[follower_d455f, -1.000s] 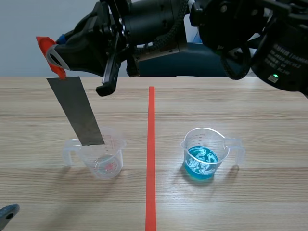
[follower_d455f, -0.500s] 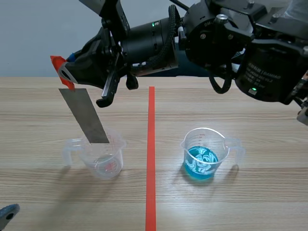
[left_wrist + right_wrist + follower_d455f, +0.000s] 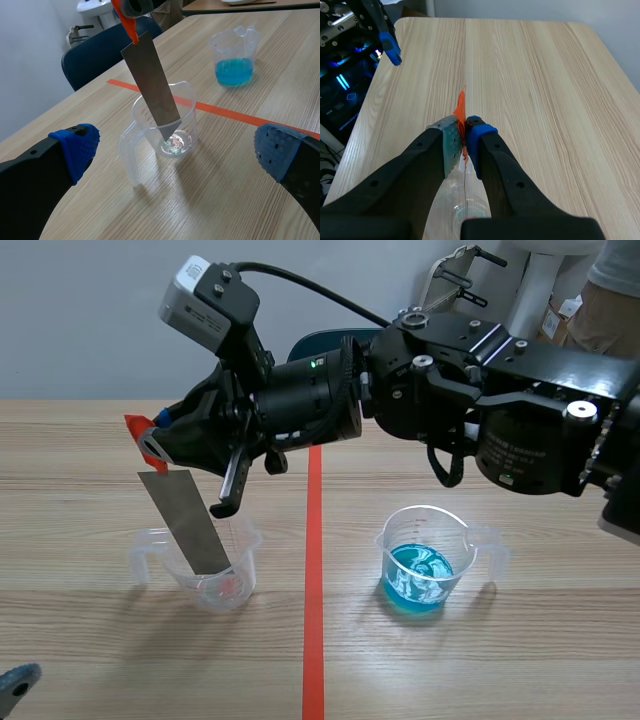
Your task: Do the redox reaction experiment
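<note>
A grey metal strip (image 3: pixel 188 520) with an orange tab (image 3: pixel 138 430) at its top hangs tilted. Its lower end is inside the clear beaker (image 3: pixel 215 570) left of the red line. My right gripper (image 3: pixel 150 445), on the arm reaching across from the right, is shut on the tab (image 3: pixel 461 112). In the left wrist view the strip (image 3: pixel 152 90) dips into that beaker (image 3: pixel 165 135), with its tip near the bottom. A second beaker (image 3: pixel 420 565) with blue liquid stands right of the line. My left gripper (image 3: pixel 177 149) stays open, low at the near-left, short of the clear beaker.
A red tape line (image 3: pixel 313 570) runs down the middle of the wooden table (image 3: pixel 520 660). A blue chair (image 3: pixel 100 50) stands behind the far edge. A person stands at the far right corner (image 3: pixel 615 290).
The right arm has come down and shifted slightly right, lowering the strip so its end now sits deep in the clear beaker. The left gripper has not moved.
</note>
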{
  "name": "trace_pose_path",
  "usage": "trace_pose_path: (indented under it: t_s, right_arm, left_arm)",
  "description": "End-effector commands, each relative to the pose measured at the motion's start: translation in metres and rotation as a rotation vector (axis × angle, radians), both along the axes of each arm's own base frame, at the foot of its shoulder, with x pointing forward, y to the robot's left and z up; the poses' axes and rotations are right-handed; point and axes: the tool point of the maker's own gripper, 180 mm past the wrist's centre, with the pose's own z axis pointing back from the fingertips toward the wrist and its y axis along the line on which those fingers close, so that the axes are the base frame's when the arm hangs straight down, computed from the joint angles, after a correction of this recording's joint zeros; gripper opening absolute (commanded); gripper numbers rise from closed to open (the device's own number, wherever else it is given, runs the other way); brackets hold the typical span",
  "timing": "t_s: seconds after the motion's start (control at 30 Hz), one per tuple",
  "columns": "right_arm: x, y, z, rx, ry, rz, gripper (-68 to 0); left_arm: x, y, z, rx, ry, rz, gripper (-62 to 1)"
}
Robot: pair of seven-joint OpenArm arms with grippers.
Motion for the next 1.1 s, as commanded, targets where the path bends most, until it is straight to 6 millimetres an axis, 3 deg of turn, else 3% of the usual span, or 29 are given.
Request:
trace_pose_path:
  t_s: [0.0,0.4,1.07]
  right_arm:
    - [0.000,0.003,0.007,0.030,-0.015,0.008,-66.9]
    - [0.004,-0.001,-0.009,0.001,-0.071,-0.014,-66.9]
    - [0.004,-0.003,-0.018,-0.046,-0.131,-0.001,-66.9]
  left_arm:
    - [0.002,-0.003,0.008,-0.027,-0.023,-0.001,1.4]
    - [0.002,-0.003,0.008,-0.027,-0.023,-0.001,1.4]
    - [0.002,-0.003,0.008,-0.027,-0.023,-0.001,1.4]
